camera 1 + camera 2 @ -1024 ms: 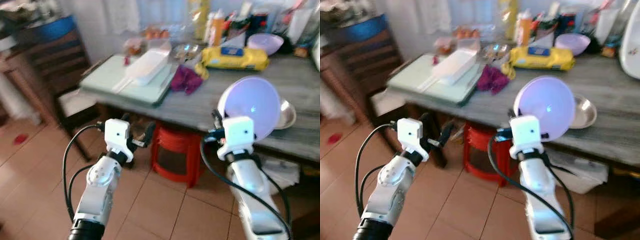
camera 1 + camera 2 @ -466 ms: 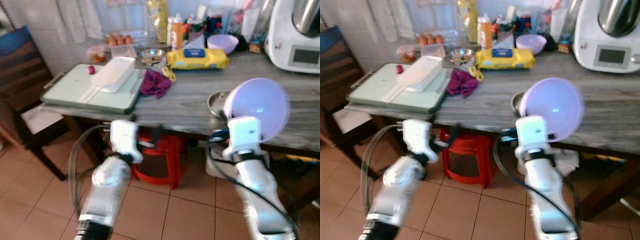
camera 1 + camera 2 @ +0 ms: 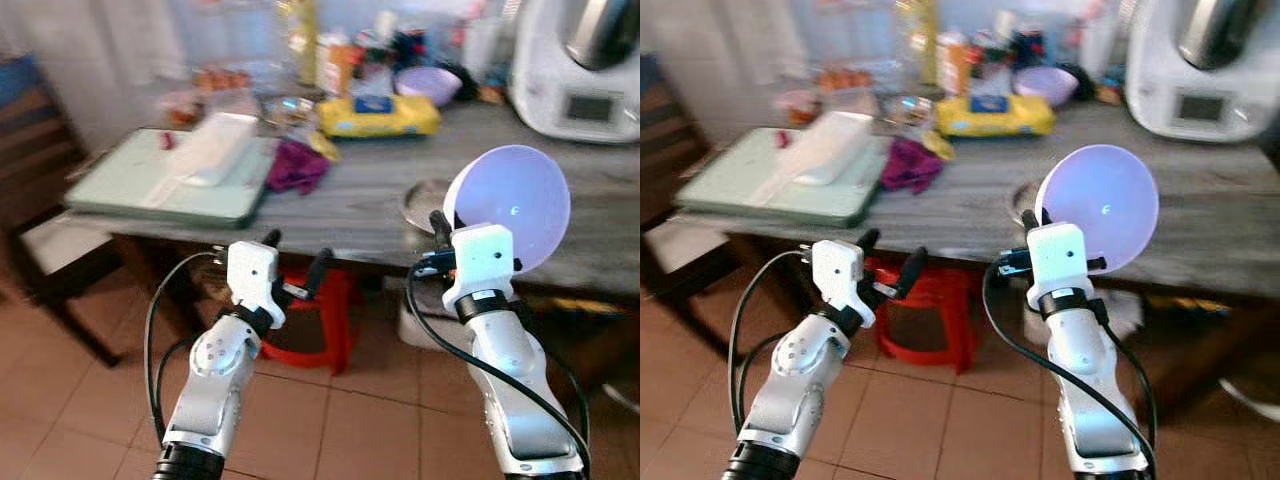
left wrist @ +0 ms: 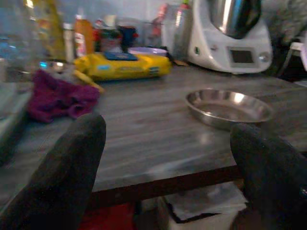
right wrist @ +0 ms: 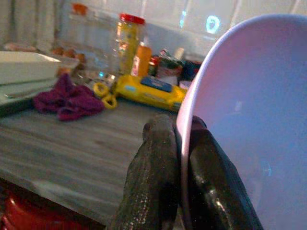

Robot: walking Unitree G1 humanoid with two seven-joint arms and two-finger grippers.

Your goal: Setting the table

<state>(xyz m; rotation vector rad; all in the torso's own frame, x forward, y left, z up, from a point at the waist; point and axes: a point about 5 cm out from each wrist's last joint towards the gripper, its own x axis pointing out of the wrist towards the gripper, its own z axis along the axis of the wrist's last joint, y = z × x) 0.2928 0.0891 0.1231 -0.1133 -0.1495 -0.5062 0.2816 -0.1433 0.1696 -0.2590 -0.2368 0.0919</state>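
Observation:
My right gripper is shut on the rim of a lilac bowl, held on edge in front of the grey table; the wrist view shows the black fingers pinching the bowl. My left gripper is open and holds nothing, in front of the table's front edge. A steel dish lies on the table near that edge, partly behind the bowl. A second lilac bowl stands at the back.
A green tray with a white dish, a purple cloth, a yellow pack and bottles crowd the table. A white kitchen machine stands at the right. A red stool is under the table, a chair to the left.
The camera has swung, so the whole scene shifted. My right gripper still holds the lilac bowl on edge. My left gripper stays open at about the same place.

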